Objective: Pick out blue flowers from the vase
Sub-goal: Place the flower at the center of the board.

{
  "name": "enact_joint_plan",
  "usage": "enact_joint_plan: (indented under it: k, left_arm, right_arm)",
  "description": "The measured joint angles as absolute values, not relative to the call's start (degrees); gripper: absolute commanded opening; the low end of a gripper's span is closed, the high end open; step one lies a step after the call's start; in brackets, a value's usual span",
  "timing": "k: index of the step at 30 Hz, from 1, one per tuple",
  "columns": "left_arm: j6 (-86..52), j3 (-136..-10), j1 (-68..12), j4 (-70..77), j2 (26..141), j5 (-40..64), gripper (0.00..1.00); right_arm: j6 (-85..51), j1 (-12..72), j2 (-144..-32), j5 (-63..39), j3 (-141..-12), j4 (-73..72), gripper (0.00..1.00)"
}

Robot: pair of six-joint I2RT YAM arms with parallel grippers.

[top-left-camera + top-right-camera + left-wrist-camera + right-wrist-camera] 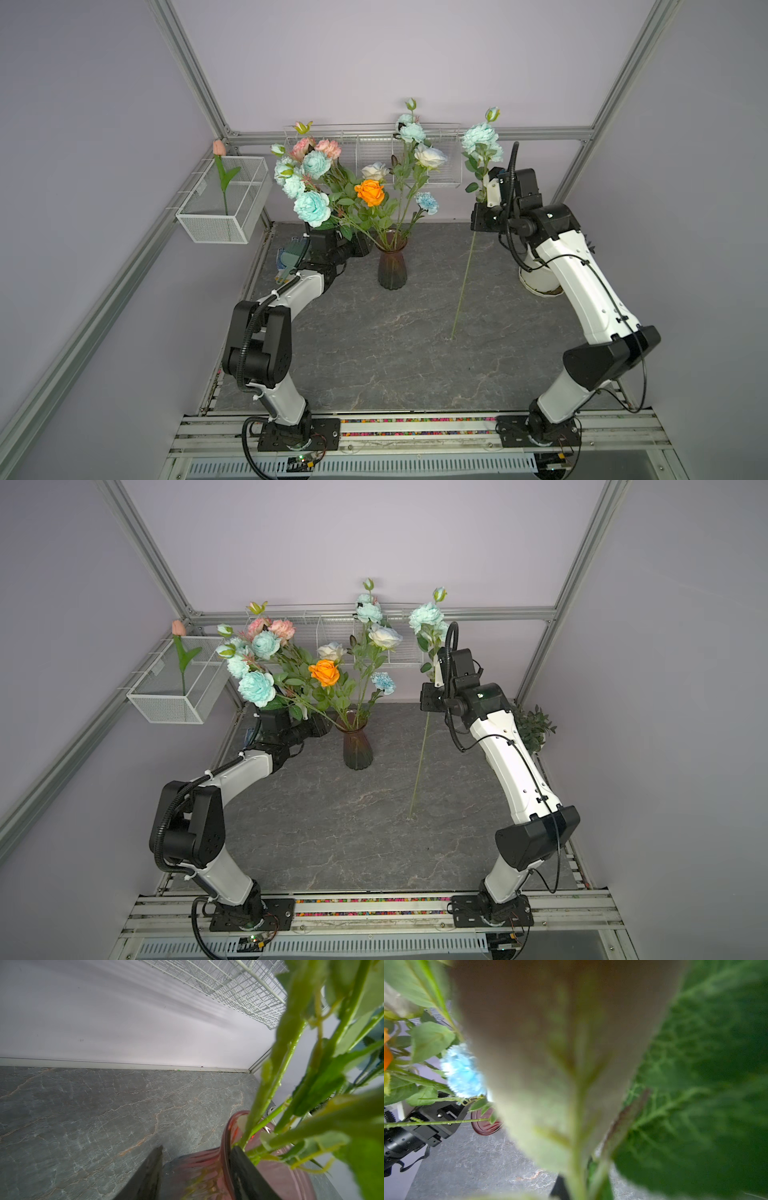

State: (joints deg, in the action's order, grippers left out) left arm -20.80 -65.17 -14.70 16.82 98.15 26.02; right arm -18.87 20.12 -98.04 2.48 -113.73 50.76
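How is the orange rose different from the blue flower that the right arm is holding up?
The orange rose has smooth curled petals; the pale blue flower has ruffled, frilly ones. The rose's stem sits in the dark ribbed glass vase; the blue flower's stem is out of it, pinched in the right tool. The rose sits low in the bunch; the blue flower is higher. Both have green leafy stems.

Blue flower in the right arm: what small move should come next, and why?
Probably carry the blue flower sideways, toward the vase, and lower it in: the right jaws are shut on its stem, which hangs clear of the vase.
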Motion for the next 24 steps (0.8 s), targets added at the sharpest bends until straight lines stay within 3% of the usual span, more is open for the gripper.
enact_joint_plan:
  k: [15,24]
  left_arm:
    - [-20.51,-65.17,-14.76,15.73,97.6,25.32,0.54]
    - [-20.12,-65.17,-14.76,14.92,97.27,24.91,0.54]
  right_arm:
    - [-20.67,16.23,-117.38,-3.79,-114.28,47.46,0.07]
    - [-21.45,16.27,-118.26,-4.58,-109.23,42.92,0.07]
